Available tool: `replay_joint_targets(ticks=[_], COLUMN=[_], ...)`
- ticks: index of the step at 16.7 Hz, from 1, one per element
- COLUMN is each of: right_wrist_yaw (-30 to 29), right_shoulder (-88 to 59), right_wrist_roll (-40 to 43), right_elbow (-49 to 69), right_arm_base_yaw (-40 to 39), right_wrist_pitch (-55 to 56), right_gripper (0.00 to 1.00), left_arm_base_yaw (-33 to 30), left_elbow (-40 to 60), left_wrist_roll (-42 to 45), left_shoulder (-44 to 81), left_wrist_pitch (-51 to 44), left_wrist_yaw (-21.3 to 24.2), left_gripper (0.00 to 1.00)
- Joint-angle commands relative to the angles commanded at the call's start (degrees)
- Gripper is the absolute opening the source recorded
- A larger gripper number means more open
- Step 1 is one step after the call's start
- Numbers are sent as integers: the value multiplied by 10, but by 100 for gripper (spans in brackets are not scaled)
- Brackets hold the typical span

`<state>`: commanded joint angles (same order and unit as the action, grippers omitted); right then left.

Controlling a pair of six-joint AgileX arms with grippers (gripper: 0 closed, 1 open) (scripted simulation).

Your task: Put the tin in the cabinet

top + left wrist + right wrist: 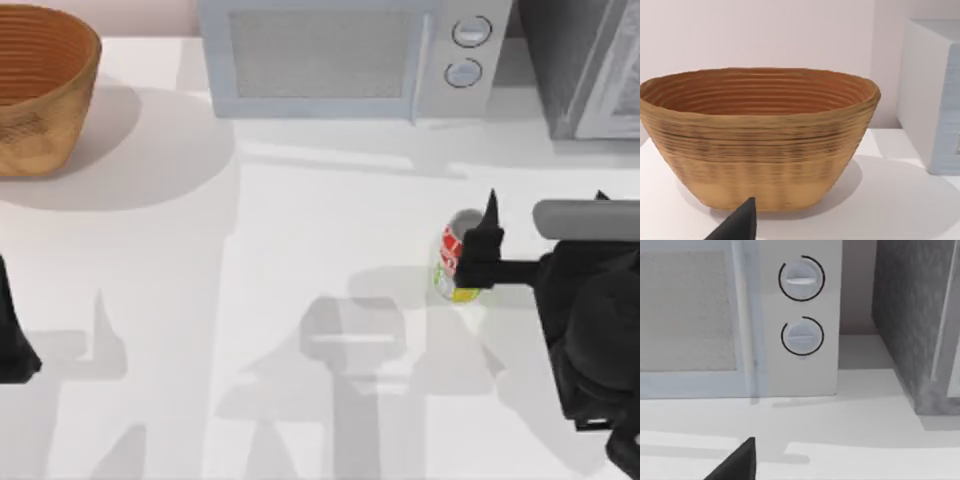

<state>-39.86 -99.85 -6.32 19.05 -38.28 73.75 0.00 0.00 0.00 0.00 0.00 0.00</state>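
Observation:
The tin (452, 262), a small can with a red label, yellow-green lower band and silver top, stands on the white table right of centre. My right gripper (478, 255) reaches in from the right and is open at the tin, one dark finger (490, 235) lying over the can's right side. One fingertip (740, 460) pokes into the right wrist view. The cabinet (575, 60), a dark grey speckled box with a lighter framed door, stands at the back right; its side wall (905, 325) faces the wrist camera. My left gripper (12, 340) is parked at the left edge, open.
A light grey microwave (330, 55) with two round knobs (801, 305) stands at the back centre, just left of the cabinet. A woven basket (40, 90) sits at the back left, and the left wrist view looks at it (760, 145) from close by.

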Motion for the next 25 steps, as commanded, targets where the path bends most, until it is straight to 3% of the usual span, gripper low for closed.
replay_joint_targets(ticks=[6, 11, 17, 25], right_wrist_yaw=[-93, -123, -120, -36], right_shoulder=[-243, -323, -322, -347], right_wrist_roll=[-11, -14, -14, 6], right_elbow=[46, 61, 61, 156], right_arm_base_yaw=[-92, -122, -118, -33], right_wrist_pitch=[180, 238, 235, 182], right_gripper=[100, 100, 100, 100], left_arm_base_yaw=[0, 0, 0, 0], left_elbow=[0, 0, 0, 0], left_wrist_roll=[0, 0, 0, 0], left_shoulder=[0, 0, 0, 0], left_wrist_pitch=[0, 0, 0, 0], left_wrist_yaw=[0, 0, 0, 0], left_gripper=[100, 100, 100, 100])
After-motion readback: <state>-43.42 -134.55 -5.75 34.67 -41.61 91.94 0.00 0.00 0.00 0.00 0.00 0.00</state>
